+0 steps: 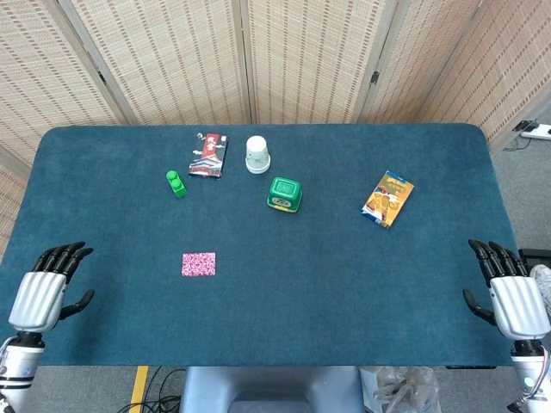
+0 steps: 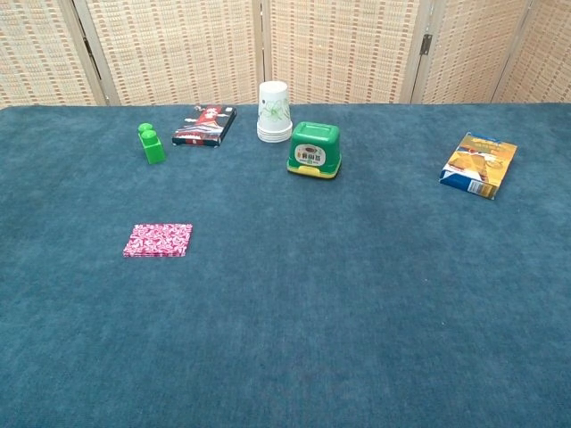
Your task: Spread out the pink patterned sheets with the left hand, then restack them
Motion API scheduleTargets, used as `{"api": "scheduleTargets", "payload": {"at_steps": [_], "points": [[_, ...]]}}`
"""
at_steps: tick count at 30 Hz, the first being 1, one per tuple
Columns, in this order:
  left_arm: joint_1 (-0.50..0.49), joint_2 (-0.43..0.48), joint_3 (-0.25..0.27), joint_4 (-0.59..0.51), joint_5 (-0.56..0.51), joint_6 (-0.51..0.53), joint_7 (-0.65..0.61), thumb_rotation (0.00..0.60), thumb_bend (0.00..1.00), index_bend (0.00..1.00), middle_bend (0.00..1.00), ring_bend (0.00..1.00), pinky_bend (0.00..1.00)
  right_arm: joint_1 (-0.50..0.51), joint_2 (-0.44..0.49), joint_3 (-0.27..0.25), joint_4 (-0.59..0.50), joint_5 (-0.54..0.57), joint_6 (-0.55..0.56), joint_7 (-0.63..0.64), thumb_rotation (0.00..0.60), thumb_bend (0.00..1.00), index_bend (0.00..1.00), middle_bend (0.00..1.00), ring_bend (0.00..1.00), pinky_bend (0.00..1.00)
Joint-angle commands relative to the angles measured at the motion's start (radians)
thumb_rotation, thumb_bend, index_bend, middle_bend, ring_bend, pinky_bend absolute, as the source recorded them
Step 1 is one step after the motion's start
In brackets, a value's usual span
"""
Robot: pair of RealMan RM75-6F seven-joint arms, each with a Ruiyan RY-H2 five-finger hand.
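Observation:
The pink patterned sheets point(image 1: 199, 264) lie in one neat stack on the blue table point(image 1: 344, 284), left of centre; the chest view shows the stack point(image 2: 158, 240) too. My left hand point(image 1: 47, 288) hovers at the table's left front edge, fingers apart and holding nothing, well to the left of the stack. My right hand point(image 1: 510, 290) is at the right front edge, also with fingers apart and holding nothing. Neither hand appears in the chest view.
Along the far half stand a green block point(image 1: 176, 183), a dark red packet point(image 1: 207, 155), a stack of white paper cups point(image 1: 257, 155), a green box point(image 1: 285, 194) and an orange-blue packet point(image 1: 388, 199). Woven screens stand behind the table.

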Motion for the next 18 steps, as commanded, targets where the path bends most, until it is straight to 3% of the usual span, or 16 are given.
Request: {"api": "scheduleTargets", "payload": {"at_steps": [1, 8, 11, 18], "points": [[-0.063, -0.018, -0.022, 0.026, 0.023, -0.057, -0.019, 0.6, 0.28, 0.26, 0.31, 0.32, 0.33, 0.001, 0.003, 0.001, -0.003, 0.0, 0.001, -0.002, 0.6, 0.38, 0.04, 0.16, 0.1, 0.13], [-0.188, -0.063, -0.033, 0.084, 0.056, -0.187, -0.038, 0.6, 0.33, 0.28, 0.48, 0.5, 0.7, 0.004, 0.011, 0.002, -0.012, -0.012, 0.005, -0.007, 0.6, 0.38, 0.04, 0.17, 0.11, 0.13], [-0.24, -0.083, -0.032, 0.113, 0.045, -0.267, -0.056, 0.6, 0.41, 0.33, 0.69, 0.67, 0.88, 0.004, 0.015, 0.001, -0.016, -0.014, 0.006, -0.011, 0.6, 0.38, 0.04, 0.17, 0.11, 0.13], [-0.331, -0.096, -0.015, 0.108, -0.036, -0.467, -0.054, 0.6, 0.48, 0.3, 0.88, 0.85, 0.99, -0.001, 0.019, -0.001, -0.021, -0.017, 0.014, -0.01, 0.6, 0.38, 0.04, 0.19, 0.12, 0.13]]}}
